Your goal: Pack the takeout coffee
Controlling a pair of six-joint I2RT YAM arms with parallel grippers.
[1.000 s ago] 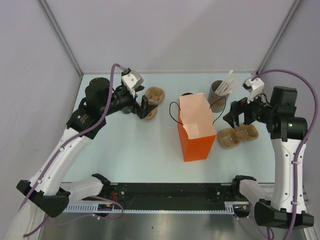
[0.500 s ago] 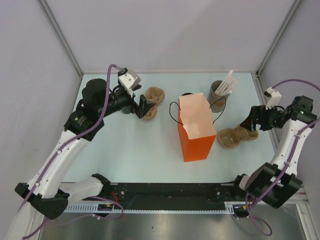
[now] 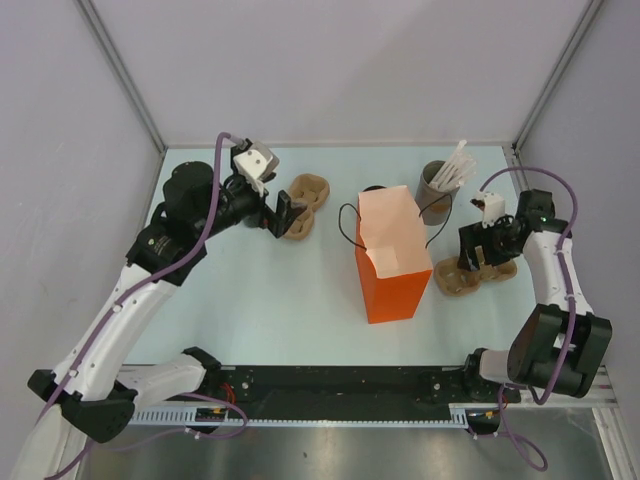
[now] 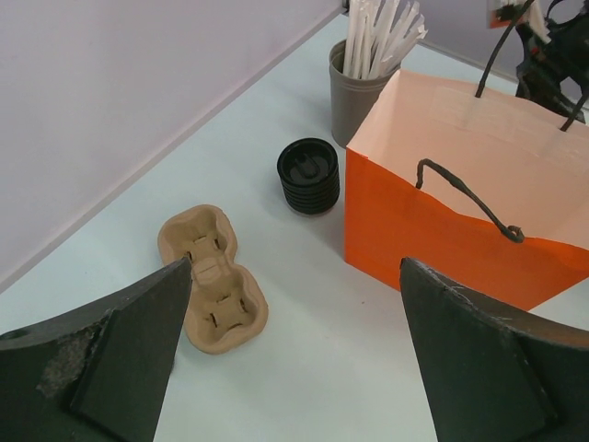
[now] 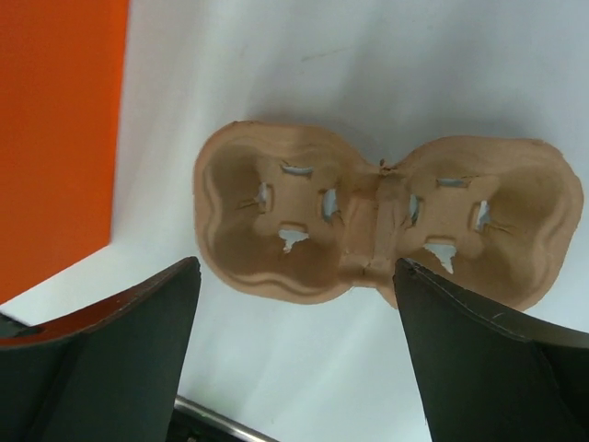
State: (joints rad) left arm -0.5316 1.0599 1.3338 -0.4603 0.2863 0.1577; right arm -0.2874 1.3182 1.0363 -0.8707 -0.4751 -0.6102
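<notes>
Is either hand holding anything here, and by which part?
Nothing is held. The left hand and the right hand are both open; the right one hangs over a brown moulded-pulp cup carrier without gripping it.

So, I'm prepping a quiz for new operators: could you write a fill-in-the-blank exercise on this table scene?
1. The paper bag standing mid-table is ____ in colour.
2. The takeout coffee, standing outside the bag, has a ____ lid.
3. The number of brown pulp carriers on the table is ____.
4. The right gripper hovers above one carrier with its jaws ____.
Missing words: orange; black; two; open.
</notes>
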